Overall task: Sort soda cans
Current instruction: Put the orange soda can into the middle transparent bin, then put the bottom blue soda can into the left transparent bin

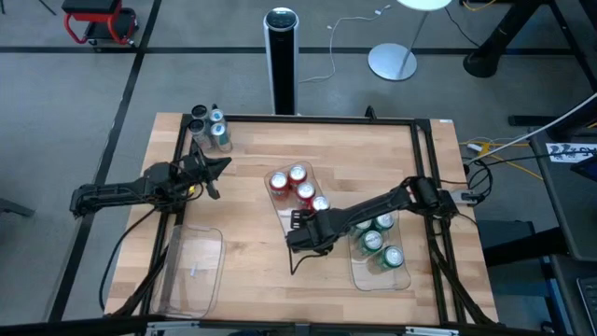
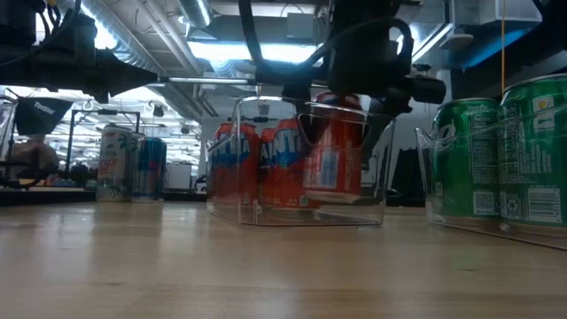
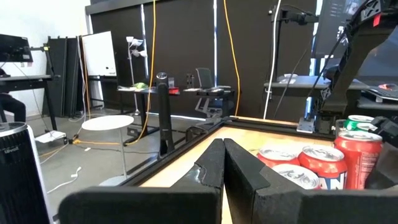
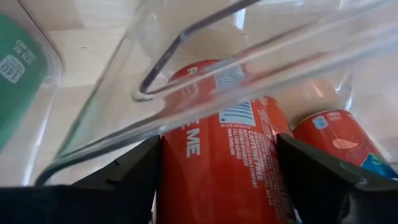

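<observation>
We fear the right claw, gripping the red can, may knock it against the middle tray wall; left claw waits shut.

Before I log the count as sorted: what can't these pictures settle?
- Fourth red can: high view, right pincer covers part.
- Right pincer's fingers flank that can; contact unclear through tray wall.
</observation>
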You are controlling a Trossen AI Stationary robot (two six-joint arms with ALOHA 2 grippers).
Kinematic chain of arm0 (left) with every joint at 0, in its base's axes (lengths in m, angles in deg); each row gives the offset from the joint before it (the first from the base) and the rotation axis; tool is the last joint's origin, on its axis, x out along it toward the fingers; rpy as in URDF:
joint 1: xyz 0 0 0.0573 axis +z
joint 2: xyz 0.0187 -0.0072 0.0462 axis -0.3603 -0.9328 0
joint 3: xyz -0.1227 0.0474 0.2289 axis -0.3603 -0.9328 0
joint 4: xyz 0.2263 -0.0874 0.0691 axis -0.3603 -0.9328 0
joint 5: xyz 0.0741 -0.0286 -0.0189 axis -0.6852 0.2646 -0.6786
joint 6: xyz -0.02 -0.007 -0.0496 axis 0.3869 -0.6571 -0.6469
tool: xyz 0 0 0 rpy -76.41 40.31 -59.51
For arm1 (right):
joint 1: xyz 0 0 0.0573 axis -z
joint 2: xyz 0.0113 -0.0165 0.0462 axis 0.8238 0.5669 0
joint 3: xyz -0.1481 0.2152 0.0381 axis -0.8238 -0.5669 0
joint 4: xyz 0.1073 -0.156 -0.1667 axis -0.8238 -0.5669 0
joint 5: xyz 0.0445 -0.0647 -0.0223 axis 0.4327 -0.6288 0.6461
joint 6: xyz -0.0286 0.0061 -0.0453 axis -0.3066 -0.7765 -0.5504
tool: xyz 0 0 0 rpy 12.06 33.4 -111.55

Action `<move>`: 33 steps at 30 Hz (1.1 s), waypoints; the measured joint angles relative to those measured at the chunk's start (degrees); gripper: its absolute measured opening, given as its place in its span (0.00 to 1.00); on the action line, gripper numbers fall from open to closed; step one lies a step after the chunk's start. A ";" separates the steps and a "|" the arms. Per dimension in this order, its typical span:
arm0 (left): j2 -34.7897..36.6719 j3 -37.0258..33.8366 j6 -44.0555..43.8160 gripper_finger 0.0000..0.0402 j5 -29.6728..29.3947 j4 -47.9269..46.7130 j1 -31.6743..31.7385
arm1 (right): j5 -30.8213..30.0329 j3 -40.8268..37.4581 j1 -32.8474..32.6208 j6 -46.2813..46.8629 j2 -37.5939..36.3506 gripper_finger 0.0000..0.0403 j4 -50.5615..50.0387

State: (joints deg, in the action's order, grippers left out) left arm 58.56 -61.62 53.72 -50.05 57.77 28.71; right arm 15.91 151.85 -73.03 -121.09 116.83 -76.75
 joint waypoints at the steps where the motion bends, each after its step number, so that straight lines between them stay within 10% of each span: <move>1: 0.00 0.00 0.00 0.00 0.00 -0.02 0.00 | -0.22 0.00 0.00 0.00 0.00 0.73 0.18; 22: 0.02 0.00 -0.13 0.00 0.02 -0.04 0.00 | 0.20 1.94 -0.04 3.14 0.36 0.98 -2.62; 33: 0.02 -0.02 0.00 0.00 0.02 -0.05 -0.02 | 8.60 16.61 -1.38 7.00 -0.24 0.93 -10.23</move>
State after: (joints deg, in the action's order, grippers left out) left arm 58.58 -61.65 53.72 -50.02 57.72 28.69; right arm 24.50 168.46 -74.41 -114.08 116.60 -86.98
